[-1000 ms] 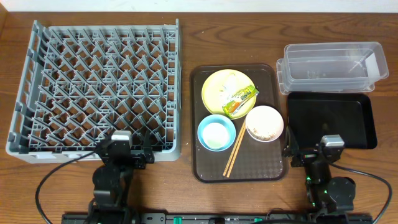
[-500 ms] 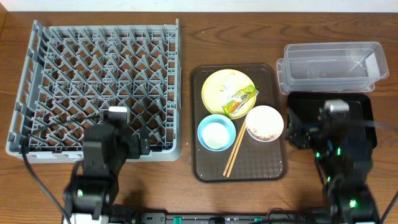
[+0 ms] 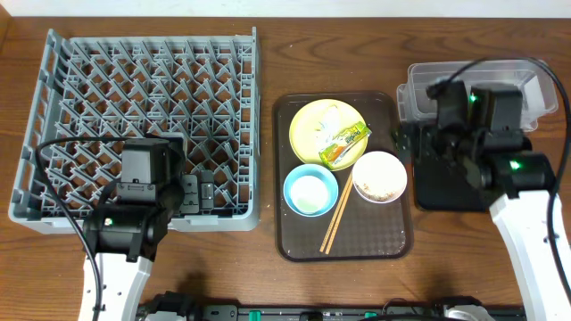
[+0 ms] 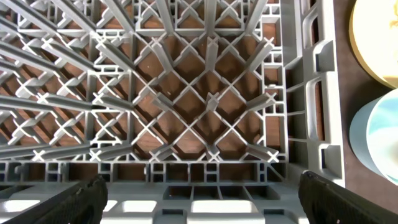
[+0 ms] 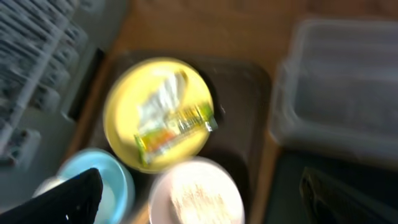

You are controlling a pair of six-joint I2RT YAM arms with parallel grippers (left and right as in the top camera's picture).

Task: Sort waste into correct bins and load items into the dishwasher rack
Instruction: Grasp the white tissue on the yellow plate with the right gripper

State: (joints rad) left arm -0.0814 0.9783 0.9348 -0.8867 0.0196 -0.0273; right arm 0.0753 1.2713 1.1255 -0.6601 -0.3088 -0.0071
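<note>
Grey plastic forms the dishwasher rack (image 3: pixel 152 37), which lies under the left claw (image 4: pixel 202 180). This claw's fingers stand wide apart over the rack's near right corner and hold nothing. Upright pegs spread ahead of it and to its left. Past the rack wall on its right show the rims of the light blue bowl (image 4: pixel 382 143) and the yellow plate (image 4: pixel 379 37).

The right claw (image 5: pixel 199 180) is likewise spread and empty, and its wrist view is blurred. Ahead of this claw and slightly left lies the plate, with the yellow-green wrapper (image 5: pixel 174 130) slanted across it beside some white scraps (image 5: pixel 158 96). The wrapper's print is too blurred to read. The white-pink bowl (image 5: pixel 196 193), speckled inside, sits directly below, between the fingers. The clear tub (image 5: pixel 336 93) stands ahead and to the right, and the black tray (image 3: pixel 442 189) lies under the right finger.

The chopsticks (image 3: pixel 337 217) slant between the two bowls on the brown tray (image 3: pixel 375 234), left of the right claw and nearer the robot. Everything rests on a wooden surface (image 3: pixel 268 276).
</note>
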